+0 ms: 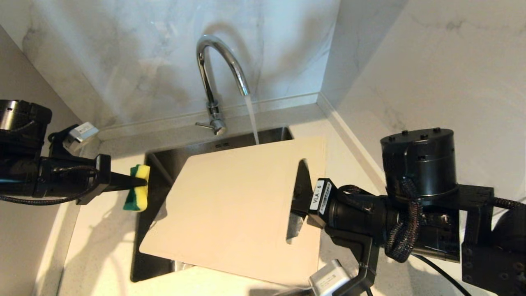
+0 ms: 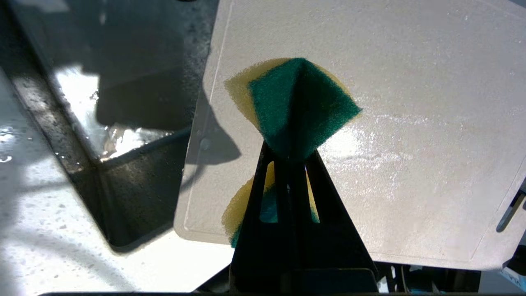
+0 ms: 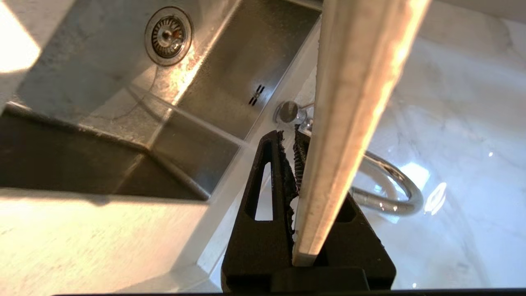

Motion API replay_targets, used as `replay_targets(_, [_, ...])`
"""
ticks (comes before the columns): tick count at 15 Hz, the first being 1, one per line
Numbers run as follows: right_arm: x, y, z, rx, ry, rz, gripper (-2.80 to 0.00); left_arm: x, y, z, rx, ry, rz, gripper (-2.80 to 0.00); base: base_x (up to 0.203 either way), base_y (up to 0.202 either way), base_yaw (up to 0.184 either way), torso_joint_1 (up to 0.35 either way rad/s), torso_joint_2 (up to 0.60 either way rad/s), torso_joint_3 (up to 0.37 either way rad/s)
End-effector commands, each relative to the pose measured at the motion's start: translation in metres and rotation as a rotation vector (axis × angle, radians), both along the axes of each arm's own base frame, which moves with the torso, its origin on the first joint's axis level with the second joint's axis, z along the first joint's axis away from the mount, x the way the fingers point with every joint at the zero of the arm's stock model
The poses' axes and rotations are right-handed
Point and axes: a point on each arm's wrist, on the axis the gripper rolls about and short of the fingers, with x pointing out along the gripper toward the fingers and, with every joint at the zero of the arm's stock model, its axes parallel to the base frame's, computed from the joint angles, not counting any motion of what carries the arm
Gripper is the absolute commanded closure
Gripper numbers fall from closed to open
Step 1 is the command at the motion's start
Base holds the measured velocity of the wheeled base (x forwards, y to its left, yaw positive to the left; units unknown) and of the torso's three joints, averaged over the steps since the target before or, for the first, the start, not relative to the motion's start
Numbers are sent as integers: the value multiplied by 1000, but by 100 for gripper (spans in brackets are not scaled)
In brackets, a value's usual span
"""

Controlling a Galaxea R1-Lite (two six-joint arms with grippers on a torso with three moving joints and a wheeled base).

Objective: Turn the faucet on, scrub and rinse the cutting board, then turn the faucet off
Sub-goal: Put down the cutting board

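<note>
Black fingers of our left gripper (image 1: 137, 186) were clenched on a yellow-green sponge (image 1: 137, 193) just beside the cutting board (image 1: 234, 205). Our right gripper (image 1: 300, 201) pinched the board at its handle slot, above the sink (image 1: 164, 164). Water ran from the faucet (image 1: 218, 70) into the sink behind the board's far edge.

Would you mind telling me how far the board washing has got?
Done: the faucet is running. In hand: the right gripper holds the cutting board over the sink by its slotted end, and the left gripper pinches a sponge beside it. Left: scrubbing, rinsing, closing the tap.
</note>
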Motion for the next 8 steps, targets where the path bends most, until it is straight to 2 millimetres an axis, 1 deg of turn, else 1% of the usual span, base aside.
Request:
replay_targets(1, [-14,-9,3,4,-24,4,0,-2,-2,1,-4,0,-8,0,0,0,0,0,0,0])
replay_targets(5, [-41,-28,1,22,-24,-14,0,-2,-2,-3,-4,14,-6,0,0,0,0,0,0,0])
replay_targets(8, [-65,-46,-8,58,16,-81,0,-1,-2,-5,-6,20,-7,0,0,0,0,0,0,0])
